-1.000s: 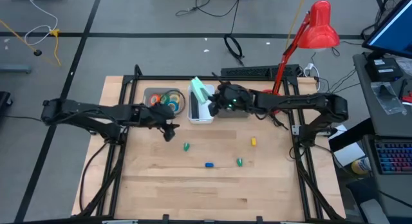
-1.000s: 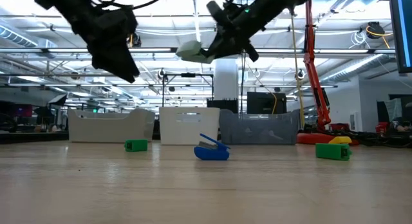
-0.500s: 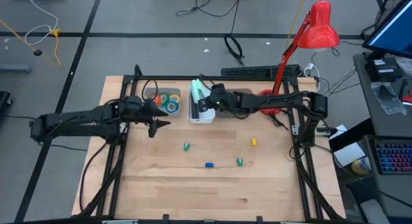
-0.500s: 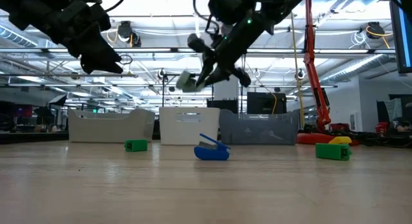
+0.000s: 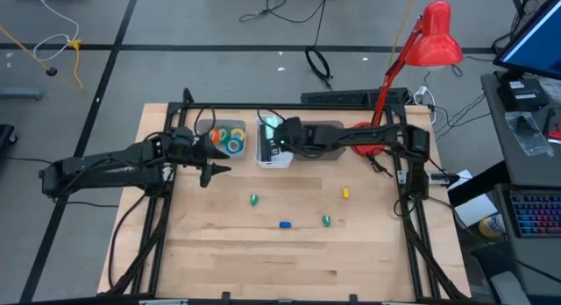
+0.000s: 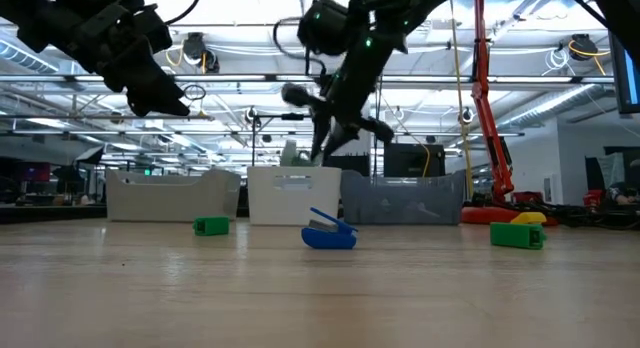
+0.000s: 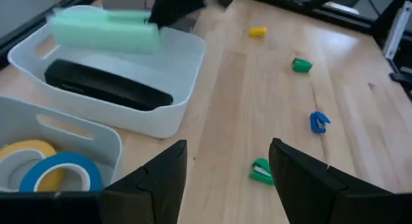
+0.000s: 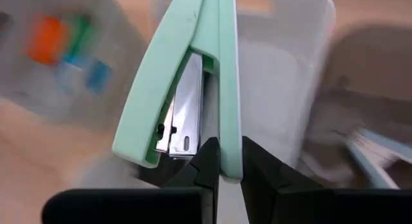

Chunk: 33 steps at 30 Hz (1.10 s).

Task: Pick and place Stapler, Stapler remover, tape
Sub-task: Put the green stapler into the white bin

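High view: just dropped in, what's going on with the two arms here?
The right gripper holds the mint-green stapler, jaws shut on it, over the white bin, where a black stapler already lies. The left gripper hangs open over the table near the tape bin, holding nothing. Small staple removers lie scattered on the wood.

white bin (image 5: 273, 152): mouth largely taken up by the right gripper (image 5: 279, 144) clamped on a mint stapler (image 7: 104, 31), with a black stapler (image 7: 103, 87) lying on the floor below.
tape bin (image 5: 225, 135): top open, rolls inside; left gripper (image 5: 213, 168) hangs just beside it, fingers spread.
table front (image 5: 280, 261): bare wood, free passage.
table middle: 4 small bits scattered – green (image 5: 253, 200), blue (image 5: 285, 224), green (image 5: 326, 221), yellow (image 5: 345, 193) – with gaps between them.
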### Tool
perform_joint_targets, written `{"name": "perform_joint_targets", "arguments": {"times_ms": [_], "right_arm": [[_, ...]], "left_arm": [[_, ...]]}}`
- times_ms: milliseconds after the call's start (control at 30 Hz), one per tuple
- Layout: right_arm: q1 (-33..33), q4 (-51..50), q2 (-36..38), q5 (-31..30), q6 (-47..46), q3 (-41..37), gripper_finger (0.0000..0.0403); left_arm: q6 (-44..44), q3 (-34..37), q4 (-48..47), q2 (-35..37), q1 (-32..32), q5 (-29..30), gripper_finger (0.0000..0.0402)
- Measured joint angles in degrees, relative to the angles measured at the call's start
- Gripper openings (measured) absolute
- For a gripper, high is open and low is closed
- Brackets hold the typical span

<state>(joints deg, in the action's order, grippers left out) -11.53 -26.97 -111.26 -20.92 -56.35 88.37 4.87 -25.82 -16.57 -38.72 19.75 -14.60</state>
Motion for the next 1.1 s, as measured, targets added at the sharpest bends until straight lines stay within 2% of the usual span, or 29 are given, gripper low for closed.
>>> {"name": "perform_joint_targets", "arguments": {"times_ms": [67,267,433,1100], "right_arm": [[-0.04,-2.97,-0.18,0.16,-0.87,-0.26,0.0029],[-0.08,-2.9,0.11,0.39,-2.65,-0.04,0.0029],[-0.49,-2.45,0.1,3.32,-3.19,-0.06,0.0029],[-1.58,-3.41,-0.37,3.41,-1.93,-0.15,0.0029]], "left_arm": [[-0.45,0.0,0.32,-0.34,0.11,-0.54,0.0218],[-2.03,-0.02,0.15,-0.77,0.26,-0.56,0.0218],[-2.5,-0.02,0.23,-0.77,0.24,-0.56,0.0218],[-4.66,-0.02,0.33,-0.76,0.24,-0.39,0.0218]]}}
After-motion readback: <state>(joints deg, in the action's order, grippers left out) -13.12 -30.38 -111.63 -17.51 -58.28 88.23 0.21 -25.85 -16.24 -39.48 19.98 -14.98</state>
